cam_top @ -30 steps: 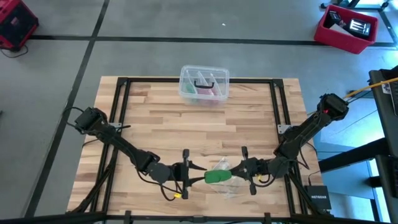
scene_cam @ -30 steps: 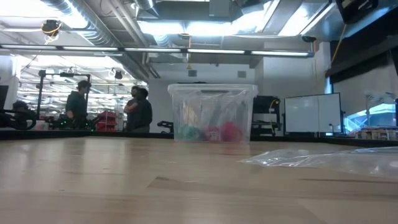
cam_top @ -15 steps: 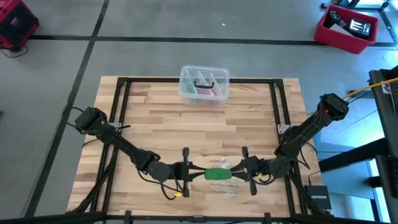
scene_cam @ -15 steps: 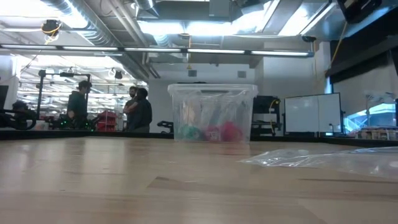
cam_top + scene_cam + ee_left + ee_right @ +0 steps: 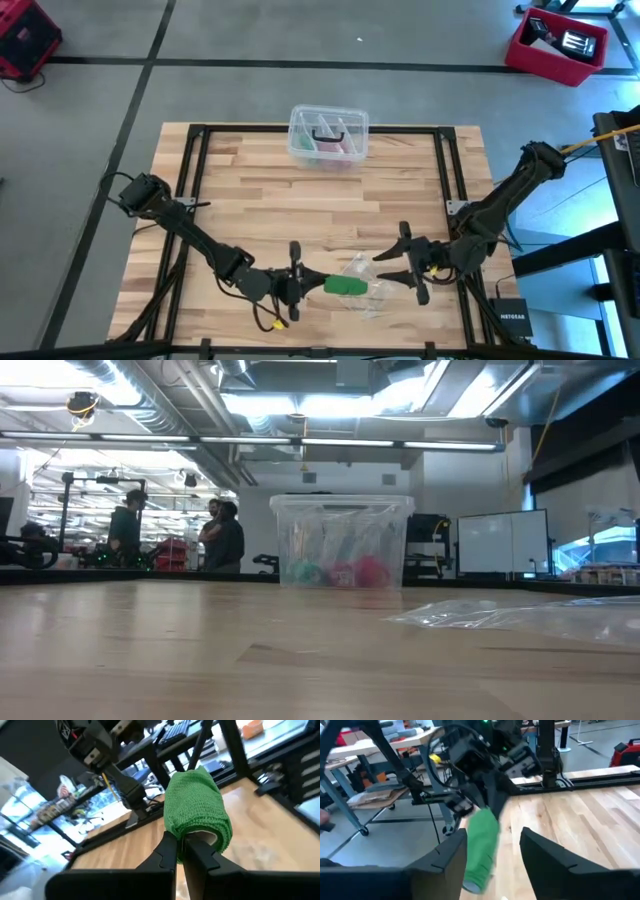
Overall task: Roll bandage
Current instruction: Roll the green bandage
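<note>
Since a second ago the left gripper (image 5: 316,285) has clamped onto the rolled bandage (image 5: 346,286), while the right gripper (image 5: 393,269) has let go, spread its fingers and drawn back toward three o'clock.

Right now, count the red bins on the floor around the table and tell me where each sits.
1. The red bin sits on the floor beyond the table's far right corner. Others may lie out of frame.
</note>
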You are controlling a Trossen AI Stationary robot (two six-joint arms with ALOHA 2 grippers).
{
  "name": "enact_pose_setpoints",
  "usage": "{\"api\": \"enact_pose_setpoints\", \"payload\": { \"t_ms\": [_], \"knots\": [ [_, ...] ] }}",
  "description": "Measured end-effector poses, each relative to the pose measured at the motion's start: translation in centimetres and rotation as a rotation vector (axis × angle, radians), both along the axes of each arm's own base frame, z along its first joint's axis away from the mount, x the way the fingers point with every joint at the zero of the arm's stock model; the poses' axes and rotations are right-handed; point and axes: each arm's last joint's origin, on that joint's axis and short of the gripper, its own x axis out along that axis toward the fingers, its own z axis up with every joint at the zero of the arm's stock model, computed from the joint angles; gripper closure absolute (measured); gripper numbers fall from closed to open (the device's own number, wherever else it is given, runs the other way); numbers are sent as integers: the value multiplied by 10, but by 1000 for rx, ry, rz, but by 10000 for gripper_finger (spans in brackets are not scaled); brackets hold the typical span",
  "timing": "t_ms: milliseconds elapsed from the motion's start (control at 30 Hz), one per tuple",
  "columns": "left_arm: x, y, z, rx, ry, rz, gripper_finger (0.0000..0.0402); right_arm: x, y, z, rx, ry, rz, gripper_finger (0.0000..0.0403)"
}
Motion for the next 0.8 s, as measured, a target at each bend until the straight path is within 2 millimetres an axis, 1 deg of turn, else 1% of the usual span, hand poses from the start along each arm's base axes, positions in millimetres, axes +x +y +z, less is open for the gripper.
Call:
{"api": "enact_pose_setpoints", "payload": {
  "t_ms": [67,233,333,433,533,667,800],
  "knots": [
    [1,2,0,37,4,3,396,5,1,1,-4,3,-10,216],
    [3,5,0,111,13,5,399,28,0,-12,-10,32,-34,220],
    [4,7,0,140,16,6,398,42,-6,-21,34,76,-41,225],
    [4,7,0,191,23,1,399,53,-12,-27,99,118,-5,228],
    [5,9,0,226,28,3,399,59,-15,-29,133,130,39,228],
    [8,13,0,248,33,11,399,62,-20,-31,139,143,21,229],
    [9,16,0,258,35,18,399,62,-20,-31,139,144,25,229]
  ]
}}
